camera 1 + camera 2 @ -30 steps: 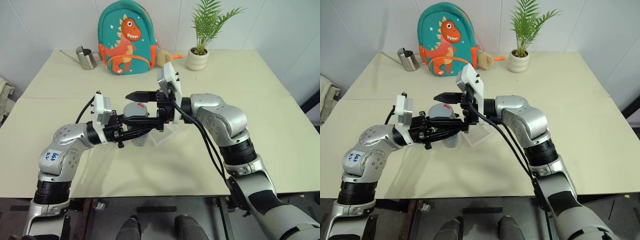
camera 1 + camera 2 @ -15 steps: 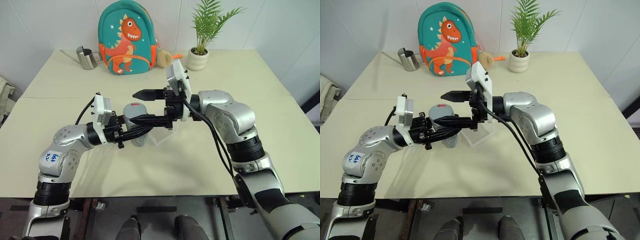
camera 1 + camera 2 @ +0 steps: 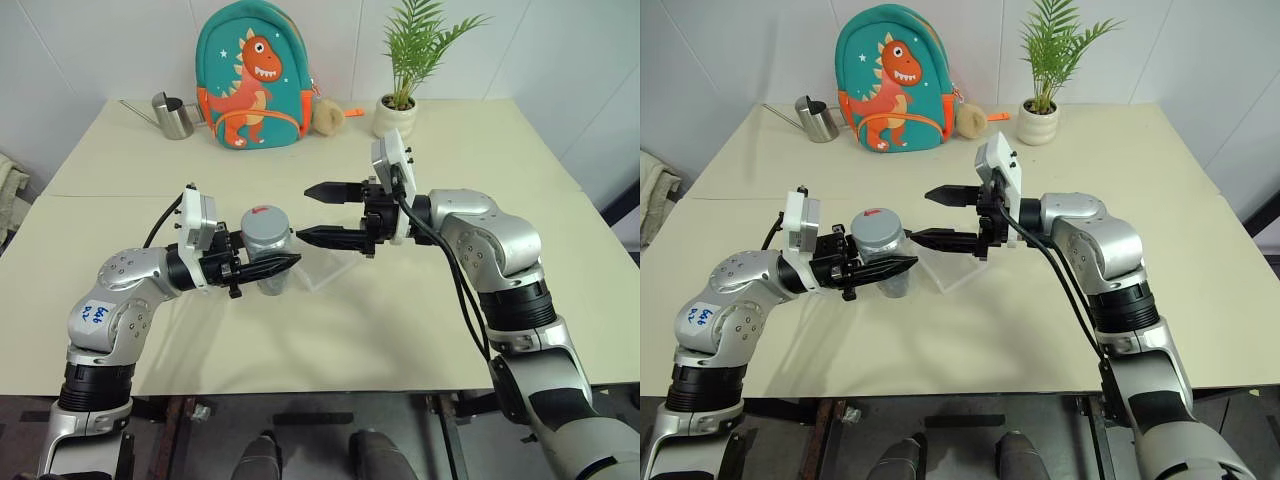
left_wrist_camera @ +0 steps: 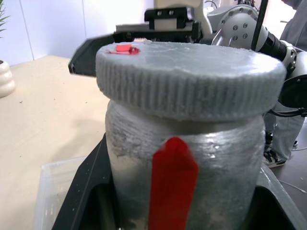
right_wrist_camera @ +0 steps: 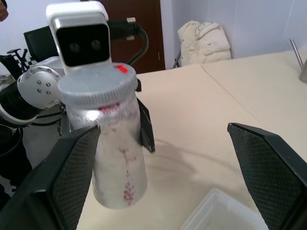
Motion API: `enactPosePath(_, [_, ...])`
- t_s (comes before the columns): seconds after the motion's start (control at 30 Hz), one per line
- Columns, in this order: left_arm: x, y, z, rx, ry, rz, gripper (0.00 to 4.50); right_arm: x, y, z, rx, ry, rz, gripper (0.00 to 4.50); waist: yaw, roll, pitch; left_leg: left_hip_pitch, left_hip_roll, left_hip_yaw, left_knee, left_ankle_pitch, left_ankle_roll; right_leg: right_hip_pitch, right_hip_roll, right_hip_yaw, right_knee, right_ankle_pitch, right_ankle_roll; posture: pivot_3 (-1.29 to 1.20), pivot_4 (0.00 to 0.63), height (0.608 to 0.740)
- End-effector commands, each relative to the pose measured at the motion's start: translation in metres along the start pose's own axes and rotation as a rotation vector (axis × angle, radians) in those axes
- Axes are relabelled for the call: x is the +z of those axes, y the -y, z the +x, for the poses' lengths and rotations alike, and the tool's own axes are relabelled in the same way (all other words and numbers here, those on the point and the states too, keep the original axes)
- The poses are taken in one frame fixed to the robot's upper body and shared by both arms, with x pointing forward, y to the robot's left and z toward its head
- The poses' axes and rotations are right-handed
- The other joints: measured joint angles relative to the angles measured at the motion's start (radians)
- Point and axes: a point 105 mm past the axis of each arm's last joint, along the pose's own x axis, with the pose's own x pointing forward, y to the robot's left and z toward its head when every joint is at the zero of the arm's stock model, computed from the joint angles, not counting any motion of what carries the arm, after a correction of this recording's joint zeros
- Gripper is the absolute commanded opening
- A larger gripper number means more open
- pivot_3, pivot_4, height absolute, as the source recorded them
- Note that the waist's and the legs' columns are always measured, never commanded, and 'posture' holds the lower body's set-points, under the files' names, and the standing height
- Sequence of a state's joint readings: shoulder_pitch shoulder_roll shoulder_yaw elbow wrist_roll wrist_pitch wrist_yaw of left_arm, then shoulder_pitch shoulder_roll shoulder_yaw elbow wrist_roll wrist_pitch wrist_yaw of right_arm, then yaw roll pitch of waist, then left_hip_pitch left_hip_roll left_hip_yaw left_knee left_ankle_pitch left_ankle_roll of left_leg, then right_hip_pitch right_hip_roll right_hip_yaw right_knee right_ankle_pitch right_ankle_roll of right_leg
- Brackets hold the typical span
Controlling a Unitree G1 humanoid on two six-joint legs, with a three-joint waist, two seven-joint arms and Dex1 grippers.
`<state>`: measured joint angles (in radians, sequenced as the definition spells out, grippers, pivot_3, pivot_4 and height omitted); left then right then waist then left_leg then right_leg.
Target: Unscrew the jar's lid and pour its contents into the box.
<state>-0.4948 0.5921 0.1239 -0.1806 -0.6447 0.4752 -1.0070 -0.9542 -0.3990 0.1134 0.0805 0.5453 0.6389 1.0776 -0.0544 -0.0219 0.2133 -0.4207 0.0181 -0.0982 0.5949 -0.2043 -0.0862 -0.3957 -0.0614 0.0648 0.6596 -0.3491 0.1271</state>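
Left gripper (image 3: 285,265) fingers clenched on jar (image 3: 268,262), upright at frame centre, steadying for unscrewing. Lid (image 3: 265,222) still on. Right gripper (image 3: 317,212) fingers spread, beside lid, empty. Box (image 3: 330,268) on tabletop (image 3: 400,320).

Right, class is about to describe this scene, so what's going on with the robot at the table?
The robot's left gripper is shut on a small clear jar, holding it upright above the table, with the grey lid on top. The right gripper is open beside the jar, its fingers apart and touching neither jar nor lid. The clear box sits on the table just to the right of the jar. Nothing has been poured into it yet.
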Motion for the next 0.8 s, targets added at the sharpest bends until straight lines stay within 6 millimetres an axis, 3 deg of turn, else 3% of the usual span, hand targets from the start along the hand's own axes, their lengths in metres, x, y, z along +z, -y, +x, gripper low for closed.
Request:
enactPosePath(0.03, [0.011, 0.004, -0.002, -0.019, 0.024, 0.035, 1.98, 0.015, -0.003, -0.007, 0.013, 0.036, -0.033, 4.47, 0.001, 0.000, 0.000, 0.000, 0.000, 0.000, 0.000, 0.000, 0.000, 0.000, 0.000, 0.000, 0.000, 0.000, 0.000, 0.00, 0.150, 0.740])
enactPosePath(0.2, [0.011, 0.001, -0.005, -0.001, 0.014, 0.045, 1.98, 0.036, -0.023, -0.009, 0.134, 0.118, -0.015, 4.47, 0.001, 0.000, 0.000, 0.000, 0.000, 0.000, 0.000, 0.000, 0.000, 0.000, 0.000, 0.000, 0.000, 0.000, 0.000, 0.00, 0.150, 0.740])
enactPosePath(0.33, [0.010, -0.001, -0.005, 0.004, 0.008, 0.048, 1.98, 0.046, -0.030, 0.005, 0.147, 0.144, 0.001, 4.47, -0.002, 0.000, 0.000, 0.000, 0.000, 0.000, 0.000, 0.000, 0.000, 0.000, 0.000, 0.000, 0.000, 0.000, 0.000, 0.00, 0.150, 0.740])
enactPosePath(0.57, [0.007, 0.001, 0.000, -0.009, 0.010, 0.038, 1.98, 0.042, -0.036, 0.038, 0.142, 0.099, -0.026, 4.47, 0.001, 0.000, 0.000, 0.000, 0.000, 0.000, 0.000, 0.000, 0.000, 0.000, 0.000, 0.000, 0.000, 0.000, 0.000, 0.00, 0.150, 0.740])
enactPosePath(0.8, [0.007, 0.001, 0.002, -0.014, 0.011, 0.038, 1.98, 0.037, -0.033, 0.057, 0.117, 0.057, -0.059, 4.47, 0.000, 0.000, 0.000, 0.000, 0.000, 0.000, 0.000, 0.000, 0.000, 0.000, 0.000, 0.000, 0.001, 0.000, 0.000, 0.00, 0.150, 0.740])
